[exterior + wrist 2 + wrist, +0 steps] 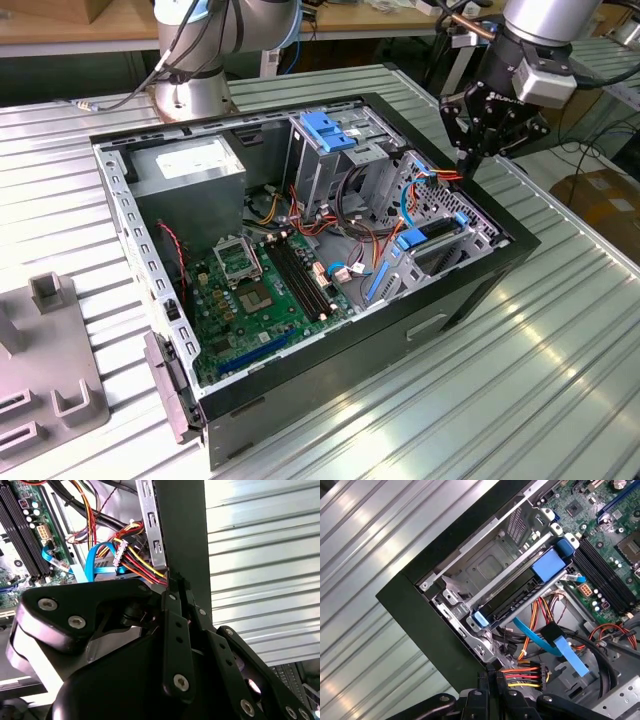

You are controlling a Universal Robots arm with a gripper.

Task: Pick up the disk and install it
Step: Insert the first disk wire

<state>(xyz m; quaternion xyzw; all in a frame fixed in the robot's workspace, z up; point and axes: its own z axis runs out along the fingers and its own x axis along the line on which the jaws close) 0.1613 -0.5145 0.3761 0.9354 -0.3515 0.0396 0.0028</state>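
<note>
Gripper [467, 163] clenched, a power cable held in it, over the case [524, 243] rim by the cables [443, 176]. Disk [517, 596] sits slotted in the drive cage [490, 565]. Likely heavy, rigid, shock-sensitive; best held by its blue side rails

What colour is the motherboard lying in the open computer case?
The motherboard is green, seen best in the exterior view.

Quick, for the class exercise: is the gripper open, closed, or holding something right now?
The gripper: holding something, tips closed on the power cables.
</note>
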